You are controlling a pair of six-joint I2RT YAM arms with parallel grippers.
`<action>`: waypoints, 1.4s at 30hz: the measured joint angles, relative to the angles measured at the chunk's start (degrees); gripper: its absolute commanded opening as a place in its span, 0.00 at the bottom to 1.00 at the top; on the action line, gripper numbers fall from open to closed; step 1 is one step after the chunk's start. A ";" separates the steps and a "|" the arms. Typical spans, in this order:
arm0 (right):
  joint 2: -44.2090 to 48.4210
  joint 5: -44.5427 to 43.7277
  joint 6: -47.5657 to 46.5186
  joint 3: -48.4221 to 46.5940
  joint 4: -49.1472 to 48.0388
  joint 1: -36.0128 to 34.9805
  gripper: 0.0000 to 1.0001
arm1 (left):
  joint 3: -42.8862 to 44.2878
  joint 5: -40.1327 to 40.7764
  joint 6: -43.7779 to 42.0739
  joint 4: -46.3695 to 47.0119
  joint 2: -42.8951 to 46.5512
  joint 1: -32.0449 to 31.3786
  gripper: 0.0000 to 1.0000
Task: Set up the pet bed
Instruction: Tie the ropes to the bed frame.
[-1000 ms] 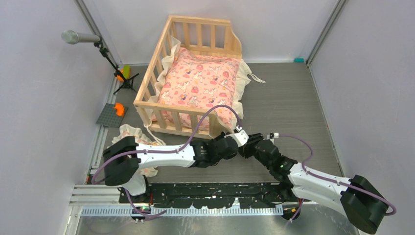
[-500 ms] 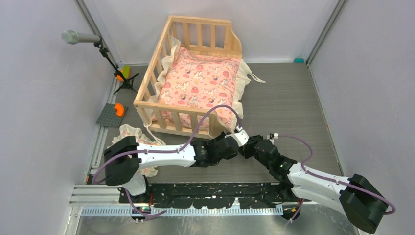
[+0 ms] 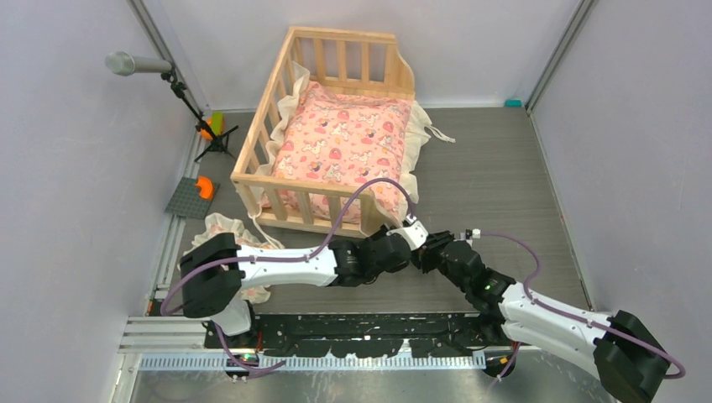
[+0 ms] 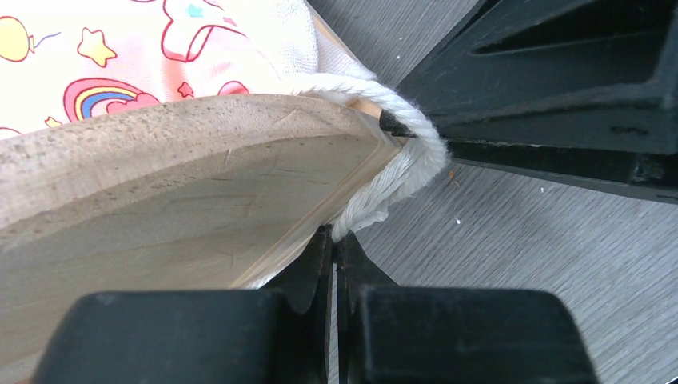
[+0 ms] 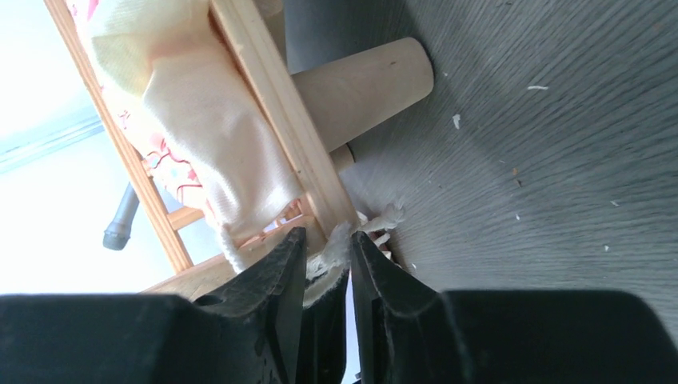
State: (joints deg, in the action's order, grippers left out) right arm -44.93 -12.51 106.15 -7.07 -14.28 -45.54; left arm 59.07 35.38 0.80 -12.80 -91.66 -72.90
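Observation:
The pet bed (image 3: 252,176), a pale wooden slatted frame, stands at the back left with a pink printed cushion (image 3: 340,143) inside it. Both grippers meet at its near right corner. My left gripper (image 3: 406,237) (image 4: 334,240) is shut on the cushion's white tie cord (image 4: 416,152), which wraps round the bed's corner board (image 4: 200,176). My right gripper (image 3: 425,248) (image 5: 328,244) faces it from the right. Its jaws stand a little apart, with the cord's frayed end (image 5: 344,240) between them, beside the bed's round leg (image 5: 360,88).
A small frilled pillow (image 3: 227,231) lies on the floor under my left arm. A microphone stand (image 3: 138,63) and a grey plate with an orange piece (image 3: 191,197) are at the left wall. A teal item (image 3: 512,103) sits at the back right.
My right arm's rear link has sunk slightly toward the near edge. Both grippers stay at the bed's corner, the left still holding the cord.

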 measured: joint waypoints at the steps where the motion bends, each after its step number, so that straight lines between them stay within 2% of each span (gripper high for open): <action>1: 0.87 0.00 0.00 0.00 0.57 0.00 0.30 | 0.07 0.02 0.07 0.13 -0.11 0.00 0.00; 6: 3.67 -0.04 0.00 0.00 2.71 0.00 0.19 | 0.79 0.02 0.20 0.17 -0.76 0.02 0.00; 8: 3.80 -0.09 0.09 0.00 3.19 0.00 0.18 | 0.92 0.02 0.24 0.31 -0.96 0.02 0.00; 13: 3.17 -0.07 0.11 0.02 3.39 0.00 0.27 | 0.92 0.04 0.24 0.33 -0.96 0.02 0.00; 16: 1.77 -0.09 0.26 0.11 3.04 0.00 0.28 | 0.92 0.04 0.26 0.33 -0.96 0.02 0.00; 20: 0.66 -0.31 0.44 0.24 2.01 0.00 0.17 | 0.92 0.07 0.26 0.33 -0.98 0.02 0.00; 24: -0.07 -0.57 0.48 0.26 0.72 0.02 0.01 | 0.92 0.09 0.26 0.33 -0.98 0.04 0.00; 28: -0.22 -0.70 0.57 0.26 0.44 0.02 0.00 | 0.92 0.13 0.28 0.33 -0.98 0.11 0.01; 31: -0.07 -0.79 0.48 0.26 0.57 0.02 0.00 | 0.92 0.13 0.33 0.33 -0.98 0.11 0.14; 33: 0.48 -0.87 0.42 0.26 0.72 0.00 0.00 | 0.92 0.00 0.39 0.35 -0.98 0.13 0.26; 35: 1.18 -1.01 0.24 0.22 1.14 0.02 0.00 | 0.92 -0.92 0.68 0.39 -0.98 0.09 0.32; 42: 2.36 -1.40 -0.39 0.22 3.98 0.00 0.00 | 1.03 -2.86 1.46 0.17 -0.98 -0.04 0.36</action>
State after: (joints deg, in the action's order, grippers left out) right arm -42.57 -13.91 105.75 -6.85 -10.31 -45.54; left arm 60.10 32.51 2.26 -12.62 -92.64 -72.95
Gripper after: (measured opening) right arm 0.017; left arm 0.355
